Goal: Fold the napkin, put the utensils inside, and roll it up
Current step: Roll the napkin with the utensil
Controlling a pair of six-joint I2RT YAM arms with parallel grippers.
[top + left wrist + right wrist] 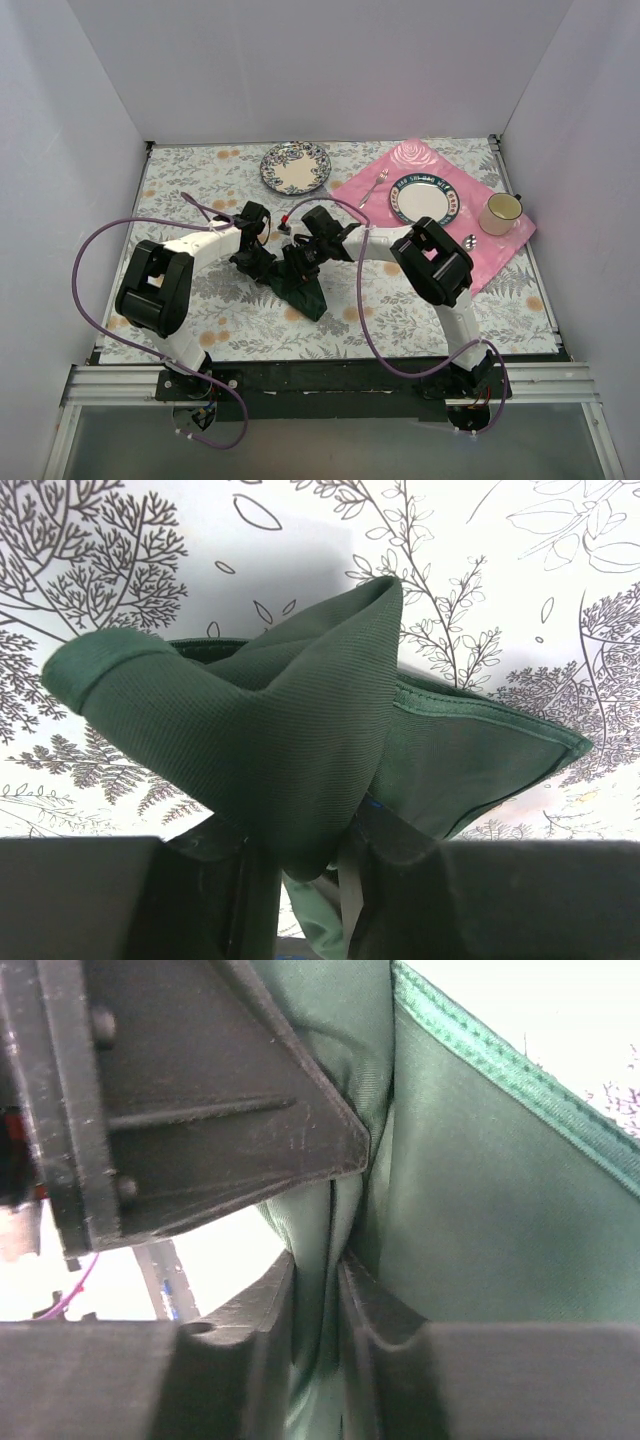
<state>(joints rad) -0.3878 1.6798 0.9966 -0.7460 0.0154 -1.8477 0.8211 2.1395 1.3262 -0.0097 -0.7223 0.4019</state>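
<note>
The dark green napkin (305, 290) lies bunched on the leaf-patterned table between both arms. My left gripper (262, 260) is shut on a raised fold of it; in the left wrist view the cloth (280, 710) bulges up and runs down between the black fingers (210, 890). My right gripper (300, 262) is right beside it, shut on a thin double layer of the napkin (480, 1210) that is pinched between its fingers (250, 1350). The left gripper's finger (200, 1110) fills the upper left of the right wrist view. The utensils are on the pink placemat.
A floral plate (296, 167) sits at the back. The pink rose placemat (420, 155) at the back right carries a teal-rimmed plate (400, 212), a yellow mug (501, 213), a silver fork (374, 187) and a silver spoon (470, 241). White walls enclose the table.
</note>
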